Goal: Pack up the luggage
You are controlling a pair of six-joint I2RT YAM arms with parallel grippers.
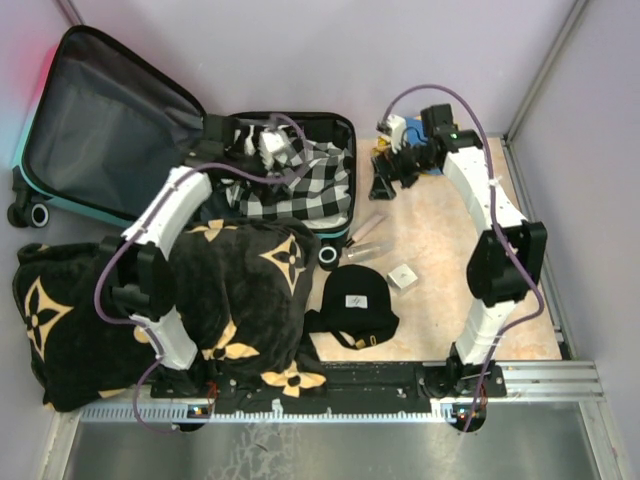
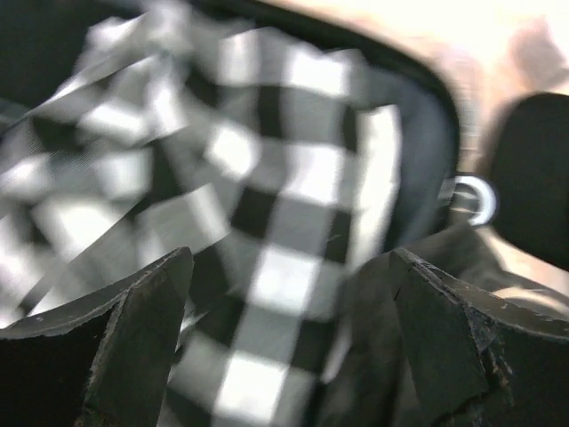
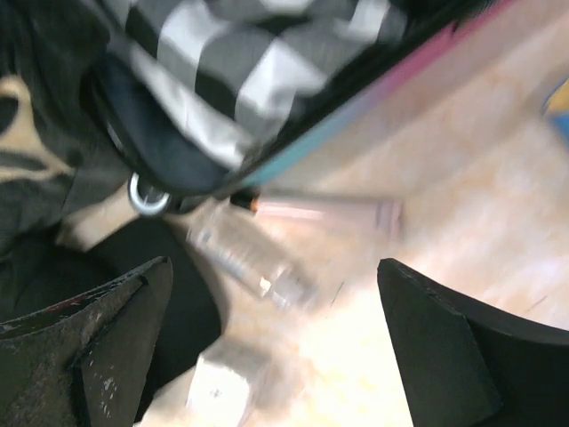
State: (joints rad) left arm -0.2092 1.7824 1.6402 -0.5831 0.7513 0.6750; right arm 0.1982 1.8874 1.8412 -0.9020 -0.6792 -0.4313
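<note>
Top external: luggage (image 1: pixel 100 130) lies open far left, lid back. Left gripper (image 1: pixel 262 145) hovers over its checked cloth (image 1: pixel 300 185), jaws wide, empty. Right gripper (image 1: pixel 388 168), likewise wide and empty, sits just right of the shell, nearer the bottle (image 1: pixel 365 247).

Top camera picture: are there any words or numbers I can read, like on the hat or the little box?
Nothing can be read.
Black cap: white label on top, print too small.
Small white box: dark mark, too small.
Rail at the near edge: ruler-like ticks, no legible numbers.
Black blanket: tan flower shapes, no letters.
Wrist views: too blurred.
</note>
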